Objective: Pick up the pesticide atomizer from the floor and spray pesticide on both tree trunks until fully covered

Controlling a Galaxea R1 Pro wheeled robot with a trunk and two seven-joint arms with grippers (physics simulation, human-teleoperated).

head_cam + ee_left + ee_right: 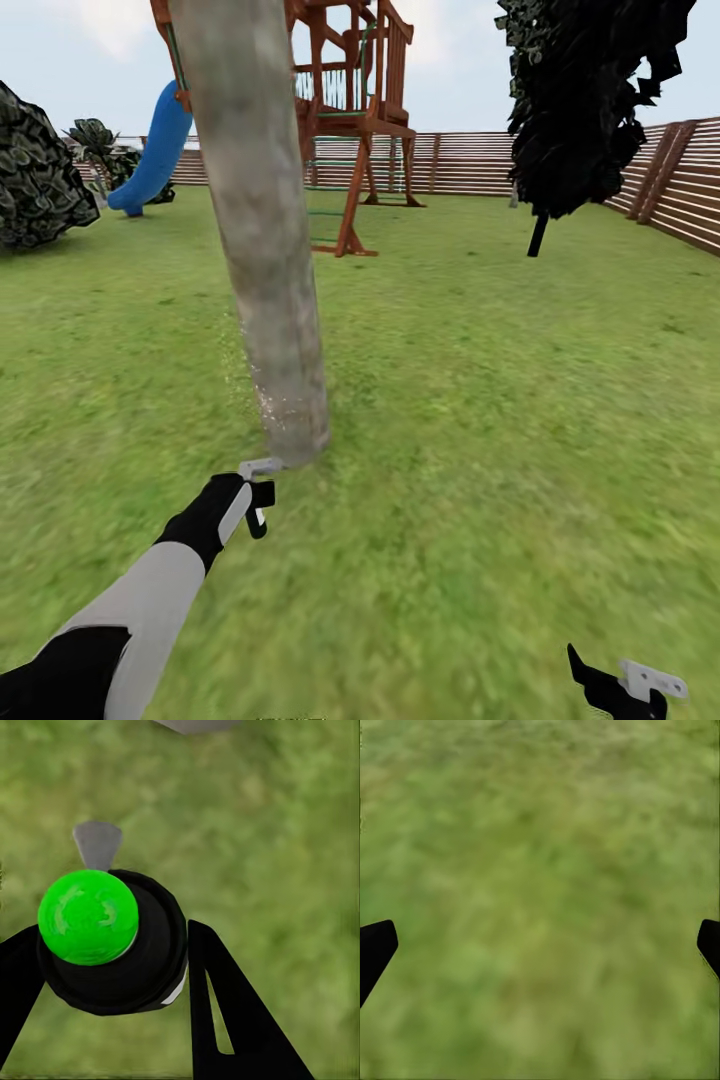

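So here's where I've got it parked: the left gripper (262, 500) is right down by the foot of the tree trunk (268, 230), and through the left wrist cam I can see the pesticide atomizer (120, 945) sitting squarely between the two black fingers (232, 1012), jaws pinched in against its round black body on both sides. From that angle I'm looking at its end, so it reads as a black disc with a bright green ball on top and a sliver of white label at the edge. In the head cam the bottle itself is too small and hidden in the pincer to make out properly. There's a scatter of fine white specks, the pesticide (262, 395), on the lower part of the trunk and a faint haze of dots just off its left side. The right gripper (625, 690) is off in the bottom right corner of the head view, well apart from the tree, and its wrist cam shows the finger tips (375, 949) spread wide to either edge with only the grass floor (540, 900) between them. Counting things up: one pale mottled trunk in front of me, one all-black tree (590, 90) further back on the right, one wooden play tower (350, 110) with one blue slide (155, 150), one big dark bush (40, 170) on the left, and the slat fence (690, 185) running along the back and right side.
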